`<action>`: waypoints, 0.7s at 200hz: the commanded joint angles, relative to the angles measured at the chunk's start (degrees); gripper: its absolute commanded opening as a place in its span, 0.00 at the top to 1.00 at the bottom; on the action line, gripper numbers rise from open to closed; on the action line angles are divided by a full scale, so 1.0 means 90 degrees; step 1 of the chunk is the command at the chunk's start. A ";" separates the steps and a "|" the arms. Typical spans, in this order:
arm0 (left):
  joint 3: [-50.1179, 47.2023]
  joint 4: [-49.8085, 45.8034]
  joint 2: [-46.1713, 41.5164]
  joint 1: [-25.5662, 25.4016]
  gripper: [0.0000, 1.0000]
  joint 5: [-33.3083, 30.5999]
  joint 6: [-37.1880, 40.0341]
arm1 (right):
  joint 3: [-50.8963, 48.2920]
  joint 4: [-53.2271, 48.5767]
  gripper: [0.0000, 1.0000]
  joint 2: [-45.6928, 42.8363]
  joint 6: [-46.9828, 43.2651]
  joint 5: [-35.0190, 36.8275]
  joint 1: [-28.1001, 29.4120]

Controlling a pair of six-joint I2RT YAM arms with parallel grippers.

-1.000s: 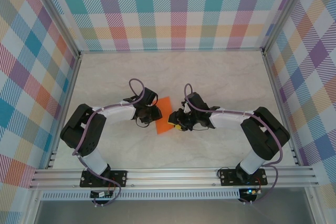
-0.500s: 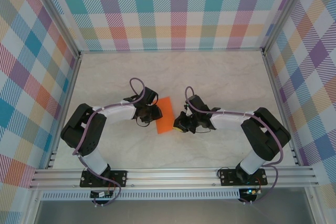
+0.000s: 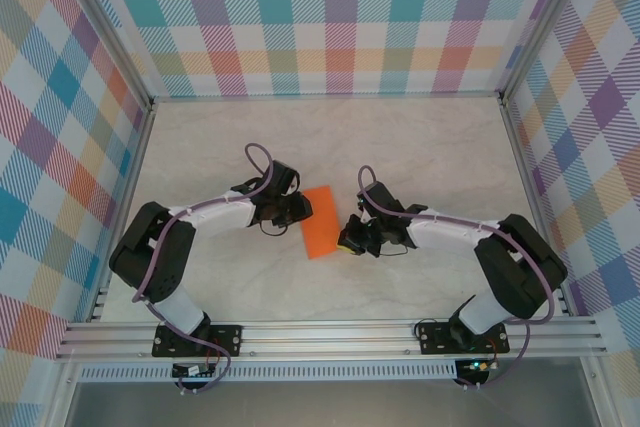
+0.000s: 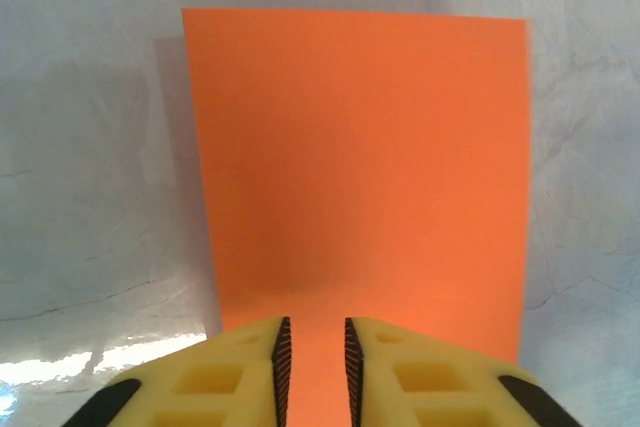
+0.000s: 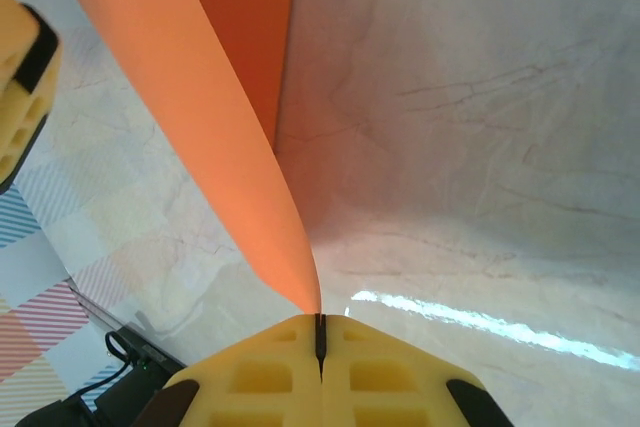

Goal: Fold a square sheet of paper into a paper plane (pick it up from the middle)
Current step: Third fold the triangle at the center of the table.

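The paper (image 3: 320,222), plain orange, lay near the middle of the table (image 3: 430,147), between the two grippers, its short far edge facing the checked back wall (image 3: 330,17). The left gripper (image 3: 297,209) sat at the paper's left edge. In the left wrist view its yellow fingers (image 4: 240,352) stood a narrow slit apart over the near end of the sheet, and orange showed through the slit. The sheet there was seen face-on and flat on the marbled top. Whether those fingers touched it I could not tell.

The right gripper (image 3: 348,240) was at the paper's right edge. In its wrist view the yellow fingers were pressed together, with the paper's edge running to a point at the seam between them. That side of the sheet rose off the table in a curved flap.
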 commanded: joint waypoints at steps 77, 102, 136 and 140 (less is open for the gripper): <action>0.0159 -0.0021 0.0769 0.0073 0.85 0.0083 0.0231 | 0.0510 -0.0102 1.00 0.0337 -0.0297 -0.0143 0.0035; 0.0169 -0.0060 0.0806 0.0072 0.85 0.0098 0.0269 | 0.0714 0.0091 1.00 0.0566 -0.0361 -0.0218 0.0033; 0.0196 -0.0136 0.0797 0.0072 0.86 0.0092 0.0330 | 0.0954 0.0377 1.00 0.0882 -0.0431 -0.0230 0.0035; 0.0198 -0.0153 0.0797 0.0072 0.86 0.0093 0.0339 | 0.0981 0.0426 1.00 0.0922 -0.0431 -0.0229 0.0035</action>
